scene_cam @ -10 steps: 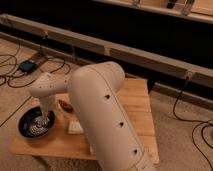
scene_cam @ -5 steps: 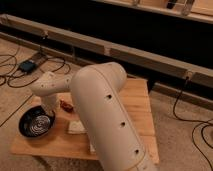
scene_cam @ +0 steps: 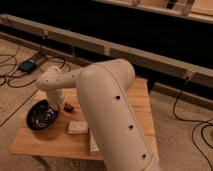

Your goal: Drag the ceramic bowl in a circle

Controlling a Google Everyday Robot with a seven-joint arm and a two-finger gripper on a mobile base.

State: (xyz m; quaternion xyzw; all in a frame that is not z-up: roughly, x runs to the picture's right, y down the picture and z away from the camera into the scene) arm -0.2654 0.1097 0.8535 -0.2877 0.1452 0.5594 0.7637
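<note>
The ceramic bowl [scene_cam: 41,116] is a glossy black, shallow round dish with pale ring marks inside, and it sits on the left part of the wooden table [scene_cam: 45,142]. My gripper [scene_cam: 55,106] hangs from the white wrist straight down onto the bowl's right rim and is shut on that rim. The thick white forearm crosses the middle of the view and hides the table's centre.
A small red object [scene_cam: 68,106] lies just right of the bowl. A pale flat block [scene_cam: 77,127] sits nearer the front, with a white item [scene_cam: 94,145] partly behind my arm. Cables and a dark box [scene_cam: 27,65] lie on the floor to the left.
The gripper has risen a little at the bowl's right rim and closed there. The arm and the bowl have moved to the right; the other items have hardly moved.
</note>
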